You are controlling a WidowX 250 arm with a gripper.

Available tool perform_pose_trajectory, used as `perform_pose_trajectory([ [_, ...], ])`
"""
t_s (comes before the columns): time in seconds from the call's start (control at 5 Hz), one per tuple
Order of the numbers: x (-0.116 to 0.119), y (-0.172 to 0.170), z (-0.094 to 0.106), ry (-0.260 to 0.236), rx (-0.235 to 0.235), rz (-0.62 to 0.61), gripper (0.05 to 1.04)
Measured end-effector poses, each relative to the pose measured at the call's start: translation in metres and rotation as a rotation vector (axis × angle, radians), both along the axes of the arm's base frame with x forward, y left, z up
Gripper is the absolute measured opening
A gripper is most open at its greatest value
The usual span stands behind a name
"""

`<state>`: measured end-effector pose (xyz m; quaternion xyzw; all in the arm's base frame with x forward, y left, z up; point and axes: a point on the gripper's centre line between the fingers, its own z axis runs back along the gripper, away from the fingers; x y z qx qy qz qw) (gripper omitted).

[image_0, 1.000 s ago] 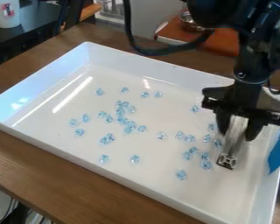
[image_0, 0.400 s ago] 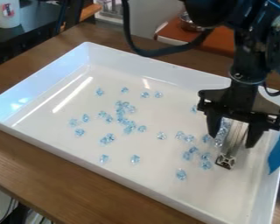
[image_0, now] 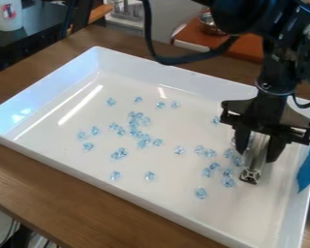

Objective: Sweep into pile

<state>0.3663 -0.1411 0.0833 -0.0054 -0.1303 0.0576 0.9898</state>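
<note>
Across the white tray [image_0: 183, 82] lie blue beads [image_0: 139, 116], probably light and slippery, and beside some the gripper [image_0: 257, 152] pinches a stiff-looking metal bar [image_0: 253, 165], best held firmly high on its sides.

No words, numbers or signs could be read anywhere, though the white cup [image_0: 6, 22] at the upper left bore a small print [image_0: 8, 8] in red and a darker tone, too small to make out.
</note>
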Motion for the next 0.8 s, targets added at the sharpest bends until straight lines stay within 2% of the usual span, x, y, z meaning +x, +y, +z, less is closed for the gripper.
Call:
perform_pose_trajectory([
  [0.2, -0.001, 0.005, 0.001, -0.003, -0.019, -0.009, 0.498],
  [0.4, -0.009, 0.029, 0.001, 0.028, -0.025, -0.007, 0.498],
  [0.8, -0.02, 0.097, 0.001, 0.094, -0.075, 0.026, 0.497],
])
